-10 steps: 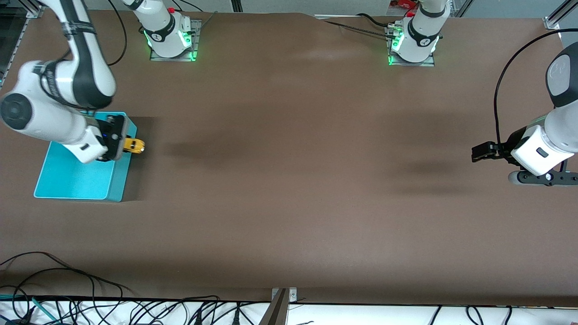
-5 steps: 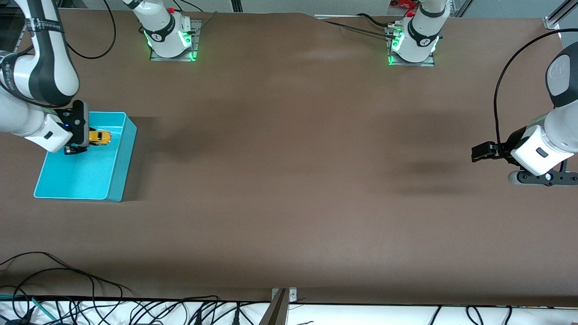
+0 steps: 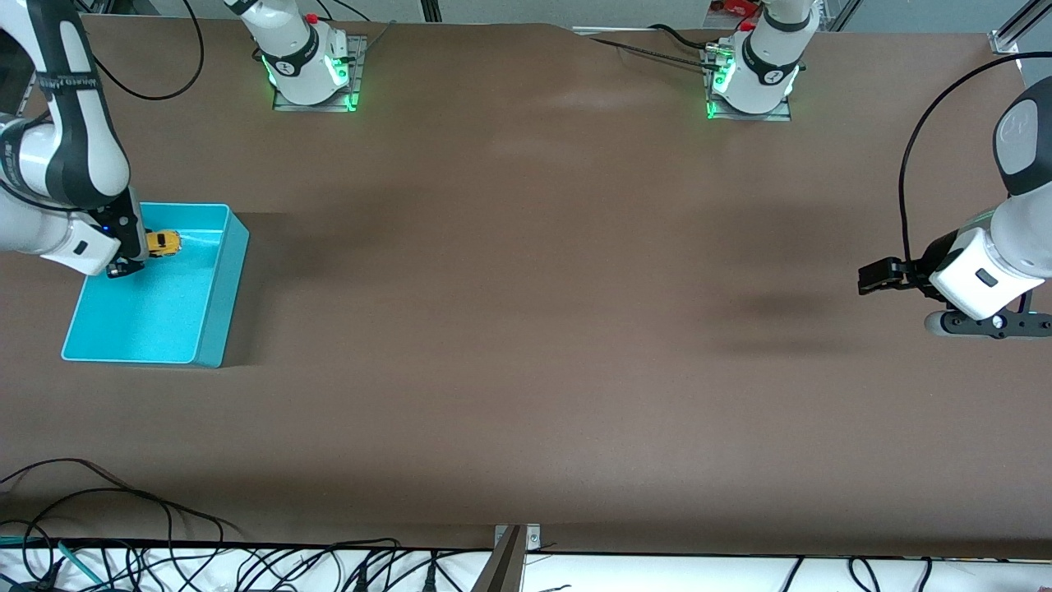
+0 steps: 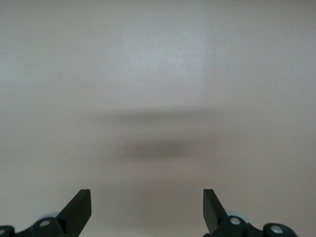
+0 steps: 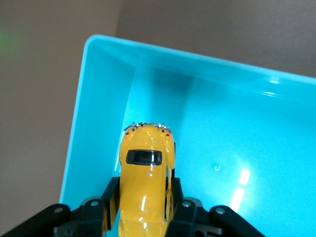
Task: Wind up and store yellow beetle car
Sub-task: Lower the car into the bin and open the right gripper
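Two fingers of the right gripper (image 5: 143,210) are squeezing the car (image 3: 163,242) between them over the bin (image 3: 215,329), so it should go low before letting go, while the left gripper (image 3: 873,276) is waiting open over the table (image 3: 526,329).

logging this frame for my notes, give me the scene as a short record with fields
stage: storing, car not yet released
yellow beetle car: held in the air over the teal bin
teal bin: open-topped, on the table at the right arm's end; nothing seen lying in it
right gripper: shut on the car, over the part of the bin farther from the front camera
left gripper: open, holding nothing, over bare table at the left arm's end; this arm waits
table: brown surface
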